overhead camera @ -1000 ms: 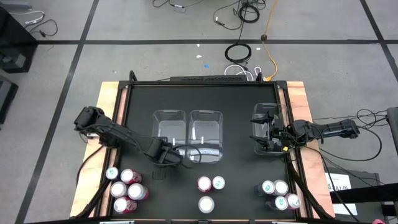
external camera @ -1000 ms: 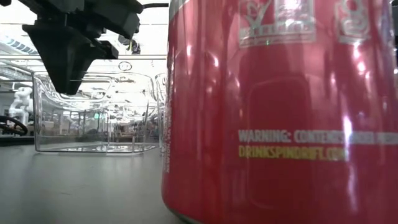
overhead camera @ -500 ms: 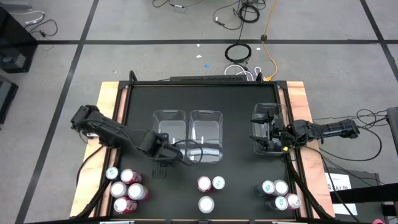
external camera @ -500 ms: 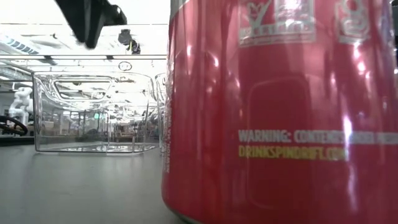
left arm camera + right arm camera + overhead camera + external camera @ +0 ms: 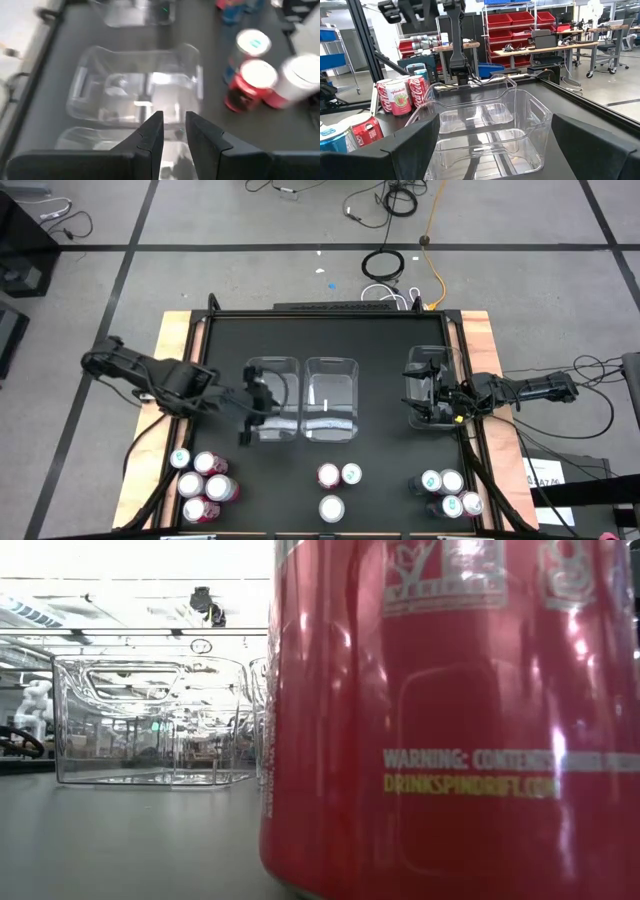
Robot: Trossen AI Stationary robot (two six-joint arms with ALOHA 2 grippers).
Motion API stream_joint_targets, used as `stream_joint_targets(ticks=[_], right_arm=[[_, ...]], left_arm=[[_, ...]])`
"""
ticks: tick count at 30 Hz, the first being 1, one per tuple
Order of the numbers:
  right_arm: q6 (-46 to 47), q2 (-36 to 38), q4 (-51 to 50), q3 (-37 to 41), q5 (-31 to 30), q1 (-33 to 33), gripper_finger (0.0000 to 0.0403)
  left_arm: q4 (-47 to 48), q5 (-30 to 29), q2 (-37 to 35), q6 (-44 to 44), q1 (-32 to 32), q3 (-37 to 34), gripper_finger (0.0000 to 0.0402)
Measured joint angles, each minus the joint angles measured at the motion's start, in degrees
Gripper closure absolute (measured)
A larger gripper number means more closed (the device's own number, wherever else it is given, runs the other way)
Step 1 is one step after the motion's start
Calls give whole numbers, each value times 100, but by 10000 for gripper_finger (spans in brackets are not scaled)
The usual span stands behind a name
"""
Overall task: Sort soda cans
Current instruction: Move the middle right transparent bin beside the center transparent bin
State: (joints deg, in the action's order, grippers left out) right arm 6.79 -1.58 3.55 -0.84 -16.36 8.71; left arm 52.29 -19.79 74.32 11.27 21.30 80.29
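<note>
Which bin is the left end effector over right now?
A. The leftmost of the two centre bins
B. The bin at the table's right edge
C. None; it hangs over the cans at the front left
A: in the high view the left end effector sits over the leftmost centre bin, and its wrist view looks at a slant into clear bins, away from the front-left cans.

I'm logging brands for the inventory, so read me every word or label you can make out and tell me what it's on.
"WARNING: CONTENTS..." on the red can in the low view; the rest is blurred.
"DRINKSPINDRIFT.COM" on the same can, just below.
"spindrift" on a red and white can in the right wrist view.
The logo at the red can's top and all other can labels are too blurred to read.
</note>
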Motion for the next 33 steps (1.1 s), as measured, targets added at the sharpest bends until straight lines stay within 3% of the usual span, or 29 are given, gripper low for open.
stream_joint_targets(ticks=[5,11,24,33], right_arm=[[0,0,0,0,1,1,25],[0,0,0,0,0,2,25],[0,0,51,4,0,2,25],[32,0,785,7,-42,-12,25]], left_arm=[[10,-627,-105,17,-7,-7,308],[49,-649,-117,-272,-11,-9,308],[32,-749,-115,386,-188,-31,308],[-1791,-382,-372,295,-189,-1584,308]])
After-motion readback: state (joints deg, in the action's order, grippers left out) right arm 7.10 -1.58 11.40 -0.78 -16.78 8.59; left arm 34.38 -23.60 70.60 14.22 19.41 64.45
